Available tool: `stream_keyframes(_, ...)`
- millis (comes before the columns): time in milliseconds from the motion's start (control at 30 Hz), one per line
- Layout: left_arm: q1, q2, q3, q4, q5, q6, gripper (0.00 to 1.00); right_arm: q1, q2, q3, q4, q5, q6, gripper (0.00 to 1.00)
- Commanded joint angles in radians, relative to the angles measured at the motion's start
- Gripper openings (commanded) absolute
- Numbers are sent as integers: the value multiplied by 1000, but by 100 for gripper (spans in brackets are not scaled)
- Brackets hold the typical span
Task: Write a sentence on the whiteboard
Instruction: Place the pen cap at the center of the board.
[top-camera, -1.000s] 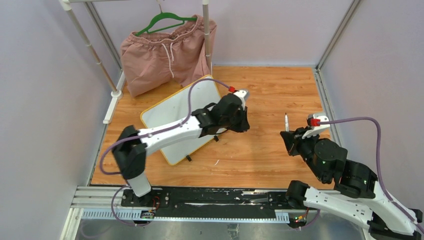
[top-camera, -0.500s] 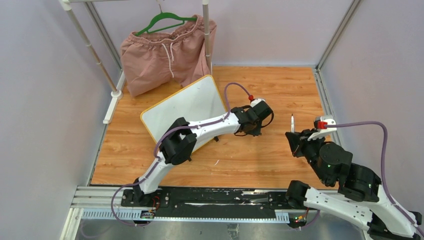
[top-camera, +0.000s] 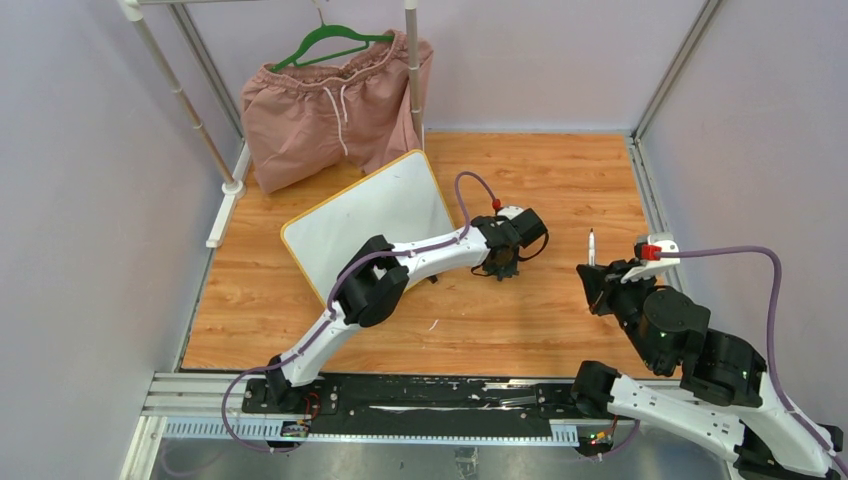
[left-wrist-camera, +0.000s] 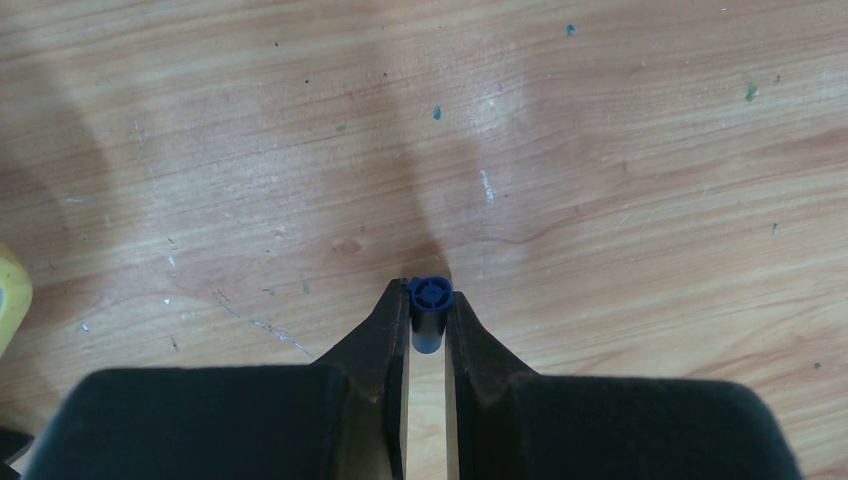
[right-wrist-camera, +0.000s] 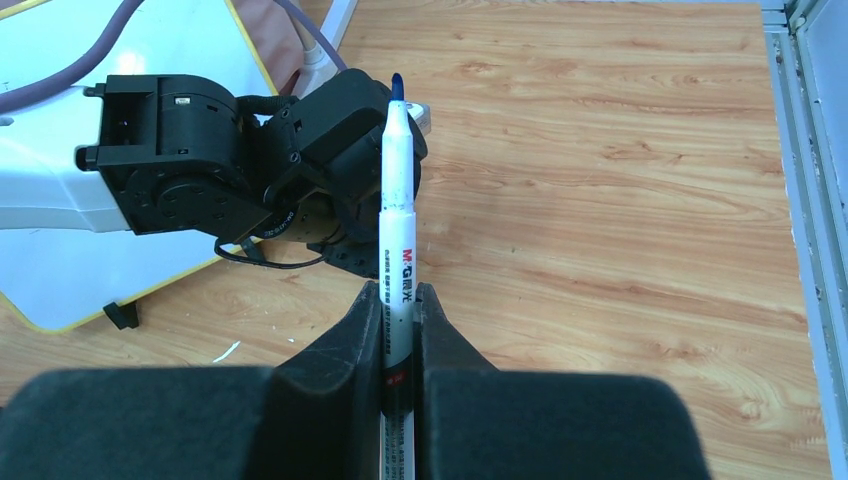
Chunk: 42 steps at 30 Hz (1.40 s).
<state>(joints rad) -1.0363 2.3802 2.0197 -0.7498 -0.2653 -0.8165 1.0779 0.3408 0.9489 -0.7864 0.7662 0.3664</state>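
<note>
- The light, slick-looking marker (right-wrist-camera: 398, 200) is being clamped on its barrel by the right jaws.
- A blue cap (left-wrist-camera: 430, 298) is being pinched by the left jaws.
- The whiteboard (top-camera: 355, 215) is lying blank.

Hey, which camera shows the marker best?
Right wrist: the marker is close up, label and bare tip clear, in the right gripper. Top external shows a thin sliver; left wrist only a blue cap.

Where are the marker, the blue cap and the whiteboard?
marker (right-wrist-camera: 397, 200): right wrist view, on its white barrel.
blue cap (left-wrist-camera: 430, 296): left wrist view, on its round end.
whiteboard (top-camera: 358, 213): top external view, on its bare white face.
</note>
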Motion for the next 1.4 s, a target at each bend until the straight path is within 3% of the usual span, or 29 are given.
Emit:
stream_keyframes(0, -5, 16, 35, -16, 6, -13, 7, 5, -15, 22, -15, 33, -8, 0)
stream_keyframes(300, -5, 17, 21, -7, 23, -20, 26, 5, -26, 16, -18, 24, 3, 0)
stream_keyframes(733, -5, -22, -28, 20, 19, -32, 33, 5, -27, 18, -37, 10, 23, 0)
stream_keyframes(1000, -5, -75, -43, 28, 32, -30, 42, 5, -21, 30, -44, 1, 34, 0)
stream_keyframes(1200, -4, -215, -86, 29, 60, -36, 53, 5, 0, 63, -50, -27, 21, 0)
stream_keyframes(1367, -6, -462, -182, 36, 24, -8, 64, 6, 36, 128, -27, -100, -57, 0)
